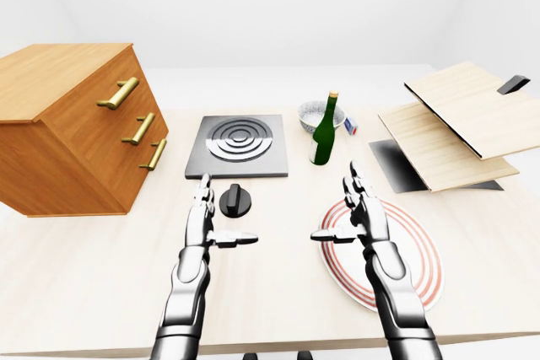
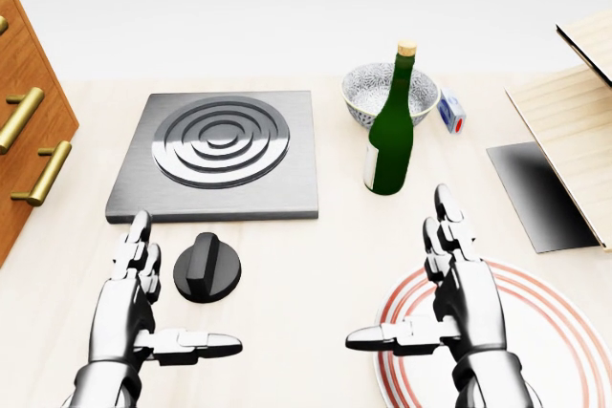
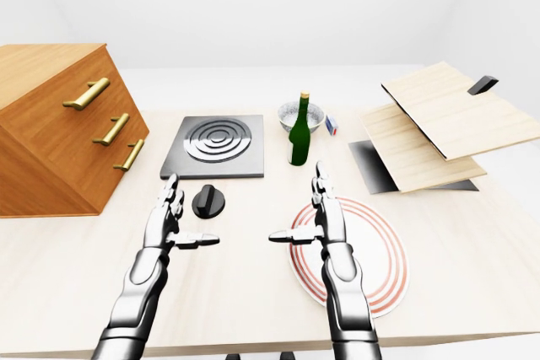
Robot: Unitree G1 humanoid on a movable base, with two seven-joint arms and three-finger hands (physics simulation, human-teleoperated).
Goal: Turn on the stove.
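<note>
Stove knob [image 2: 207,268] sits untouched just right of the left hand [image 2: 129,308], fingers spread wide; right hand [image 2: 459,298] open over the plate [image 2: 564,332]. Stove [image 2: 220,152] beyond; nothing turned yet, I'd say.

My left hand [image 1: 205,218] hovers open just left of the black knob [image 1: 235,201], below the stove [image 1: 238,146]. My right hand [image 1: 361,212] is spread open over the striped plate [image 1: 415,265], green bottle [image 1: 322,131] above it.
</note>
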